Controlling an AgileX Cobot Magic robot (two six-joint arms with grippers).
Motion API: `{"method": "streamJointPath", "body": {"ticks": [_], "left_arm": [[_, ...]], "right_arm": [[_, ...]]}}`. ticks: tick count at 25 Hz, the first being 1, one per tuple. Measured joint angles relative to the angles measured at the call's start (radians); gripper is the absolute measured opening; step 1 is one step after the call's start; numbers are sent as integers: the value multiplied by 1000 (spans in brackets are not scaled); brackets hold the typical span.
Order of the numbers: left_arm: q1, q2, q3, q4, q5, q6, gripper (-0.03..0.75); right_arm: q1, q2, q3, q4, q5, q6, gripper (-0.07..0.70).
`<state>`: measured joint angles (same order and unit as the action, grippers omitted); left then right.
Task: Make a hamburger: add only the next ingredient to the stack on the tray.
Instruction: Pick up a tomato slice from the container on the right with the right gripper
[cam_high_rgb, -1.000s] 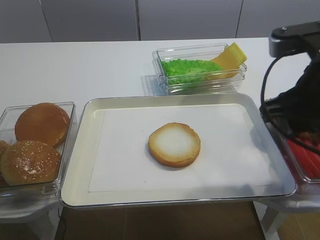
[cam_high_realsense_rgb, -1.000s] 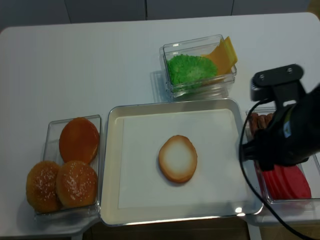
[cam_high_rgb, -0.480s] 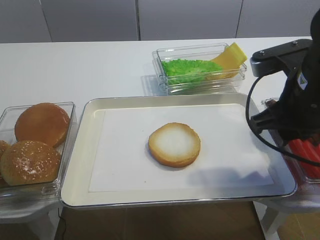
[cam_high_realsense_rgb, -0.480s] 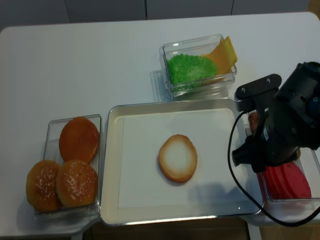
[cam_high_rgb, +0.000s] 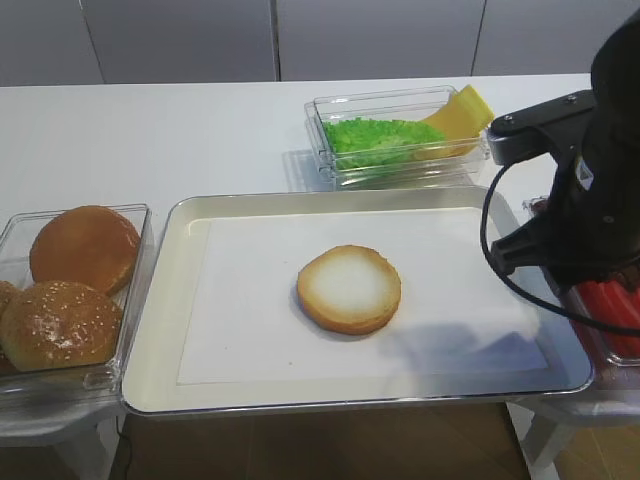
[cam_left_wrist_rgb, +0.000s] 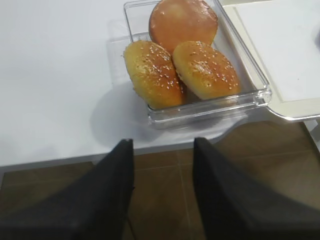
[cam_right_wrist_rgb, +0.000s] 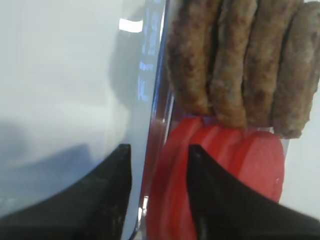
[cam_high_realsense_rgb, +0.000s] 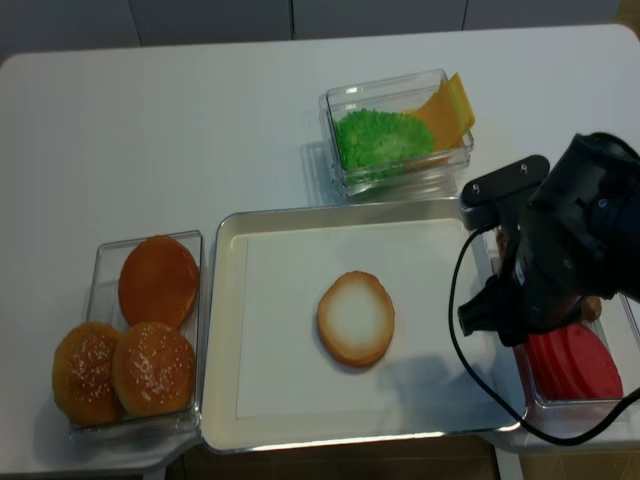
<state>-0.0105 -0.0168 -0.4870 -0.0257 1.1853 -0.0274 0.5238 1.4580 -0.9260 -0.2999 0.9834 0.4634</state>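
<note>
White table — tray, three clear containers on it.

The tray is showing silver metal, lined with a white paper sheet. At its centre, the bun bottom half is displaying a golden-brown rim around a pale whitish face. Left of the tray, two tan buns are wearing pale seed speckles, beside a plain orange-brown one. Behind the tray, bright green lettuce is sitting next to yellow cheese. Right of the tray, red tomato slices are glowing beside mottled brown patties. The right gripper is showing black.
</note>
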Motion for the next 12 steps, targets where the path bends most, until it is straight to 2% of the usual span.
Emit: {"method": "streamJointPath", "body": {"ticks": [12], "left_arm": [[0,0,0,0,0,0,299]], "right_arm": [[0,5,0,-15,4,1,184]]}}
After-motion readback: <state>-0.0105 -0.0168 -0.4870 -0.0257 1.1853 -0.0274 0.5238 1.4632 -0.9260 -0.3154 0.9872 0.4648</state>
